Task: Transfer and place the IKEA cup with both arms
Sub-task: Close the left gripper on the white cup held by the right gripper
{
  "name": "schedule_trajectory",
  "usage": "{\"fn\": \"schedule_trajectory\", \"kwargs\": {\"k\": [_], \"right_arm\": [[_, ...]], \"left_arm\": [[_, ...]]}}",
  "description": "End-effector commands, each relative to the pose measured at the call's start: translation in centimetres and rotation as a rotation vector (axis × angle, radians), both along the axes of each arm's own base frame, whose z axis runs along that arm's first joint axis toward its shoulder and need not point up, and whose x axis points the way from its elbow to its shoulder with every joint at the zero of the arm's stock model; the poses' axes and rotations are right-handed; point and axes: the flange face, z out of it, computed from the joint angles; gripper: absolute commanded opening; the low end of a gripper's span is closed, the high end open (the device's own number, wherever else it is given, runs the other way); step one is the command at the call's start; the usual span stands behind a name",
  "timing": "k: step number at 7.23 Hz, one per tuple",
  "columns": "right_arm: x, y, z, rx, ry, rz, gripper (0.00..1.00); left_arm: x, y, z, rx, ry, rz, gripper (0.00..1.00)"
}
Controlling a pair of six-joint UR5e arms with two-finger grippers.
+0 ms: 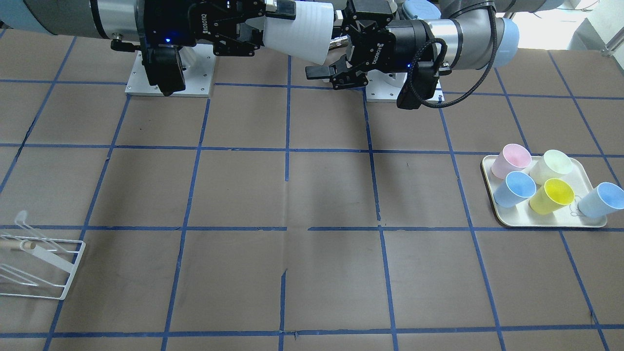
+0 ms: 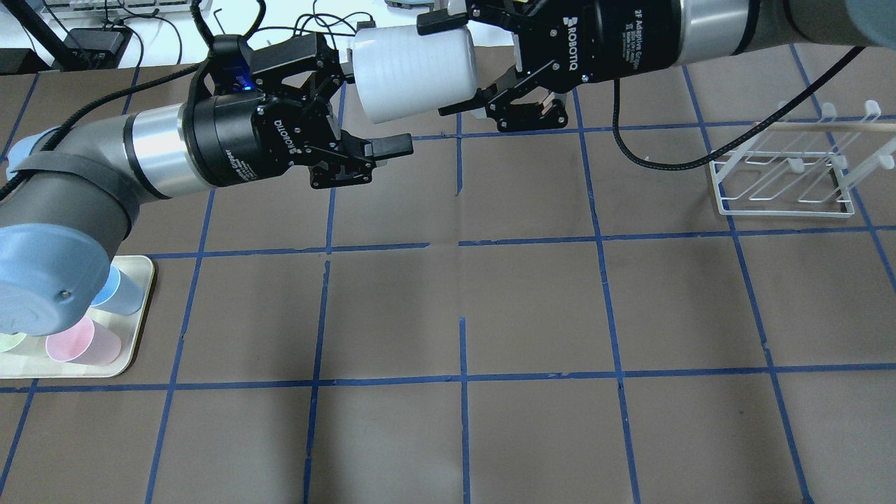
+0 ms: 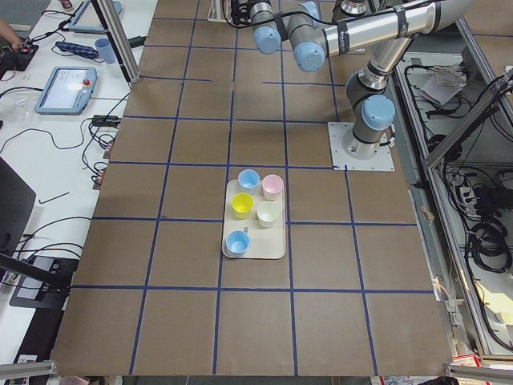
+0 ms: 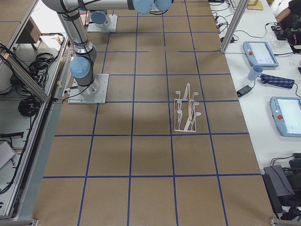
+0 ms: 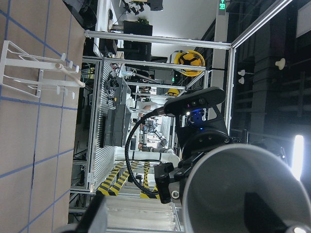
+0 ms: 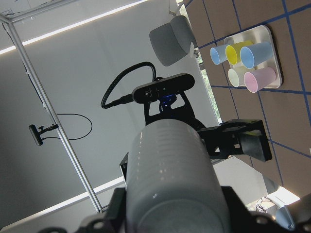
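My right claw (image 2: 452,64) is clamped on the pale grey tapered plastic tumbler (image 2: 413,73). The tumbler lies on its side in the air at my 12 o'clock, raised above the brown paper-covered desk (image 2: 532,308) with its blue tape grid. One finger presses on each side of the tumbler's narrower base half. Its open mouth points toward my left arm.

My left claw (image 2: 364,101) faces that mouth with its fingers spread wide apart, gripping nothing. The rim sits about level with those fingertips, and I cannot tell whether either one touches it.

Farther out, at my 10 o'clock, a cream rectangular plastic tray (image 1: 555,220) rests on the desk. Five cups stand on it, mouths up:
- a pink plastic cup (image 1: 512,160)
- a pale cream-green plastic cup (image 1: 551,165)
- a yellow plastic cup (image 1: 552,196)
- a light blue plastic cup (image 1: 516,189)
- a second light blue plastic cup (image 1: 602,200)

Farthest, at my 2 o'clock, a white wire rack (image 2: 784,211) carrying a wooden rod (image 2: 805,127) stands on the desk, well apart from the tray.
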Motion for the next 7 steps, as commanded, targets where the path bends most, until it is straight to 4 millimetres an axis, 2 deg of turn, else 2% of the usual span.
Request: {"fn": "schedule_trajectory", "kwargs": {"k": [1, 5, 7], "right_arm": [[0.01, -0.10, 0.09, 0.000, -0.003, -0.003, 0.47], [0.01, -0.03, 0.15, -0.001, -0.002, -0.002, 0.50], [0.01, -0.04, 0.16, -0.001, -0.003, -0.003, 0.50]], "left_arm": [[-0.08, -0.01, -0.02, -0.007, -0.002, -0.002, 0.72], [-0.03, -0.43, 0.16, -0.011, 0.002, -0.001, 0.63], [0.04, -0.46, 0.38, -0.026, 0.000, 0.001, 0.54]]}}
